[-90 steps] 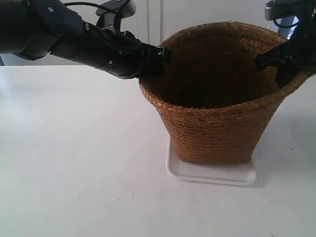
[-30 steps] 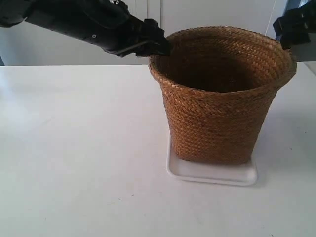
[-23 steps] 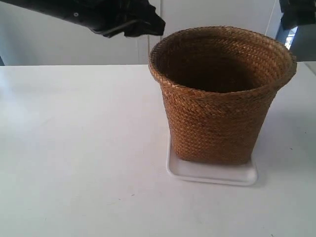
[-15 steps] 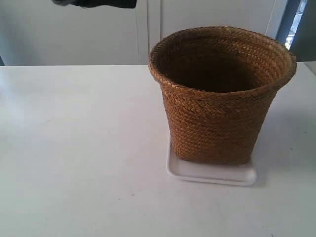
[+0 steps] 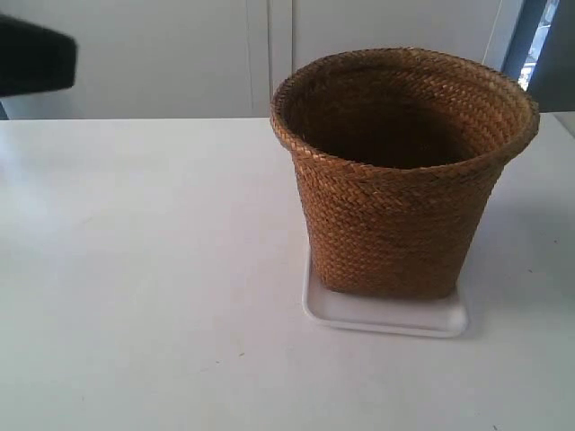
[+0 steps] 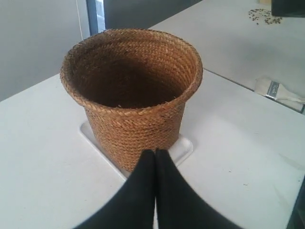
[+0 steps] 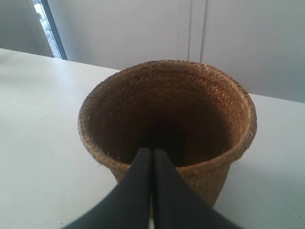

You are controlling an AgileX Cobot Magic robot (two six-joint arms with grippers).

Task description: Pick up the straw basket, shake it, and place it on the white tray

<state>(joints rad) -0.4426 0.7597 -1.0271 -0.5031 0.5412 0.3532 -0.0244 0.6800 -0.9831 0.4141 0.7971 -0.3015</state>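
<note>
The straw basket (image 5: 400, 180) stands upright on the white tray (image 5: 386, 314), right of the table's middle in the exterior view. Nothing touches it. In the left wrist view the basket (image 6: 133, 90) and a tray corner (image 6: 183, 148) lie beyond my left gripper (image 6: 155, 151), whose black fingers are pressed together with nothing between them. My right gripper (image 7: 152, 150) is shut and empty too, held back from the basket (image 7: 167, 114) and looking down into its dark inside. In the exterior view only a dark blurred piece of the arm at the exterior view's left (image 5: 36, 58) shows.
The white table (image 5: 144, 269) spreads wide to the left of the basket. A paintbrush (image 6: 279, 90) lies on a neighbouring surface, with some scattered small bits (image 6: 261, 15) farther off. White cabinet doors (image 5: 269, 54) stand behind the table.
Both grippers have let go of the basket's rim, pulled up and away, and shut. The basket stays on the tray, now sitting straight.
</note>
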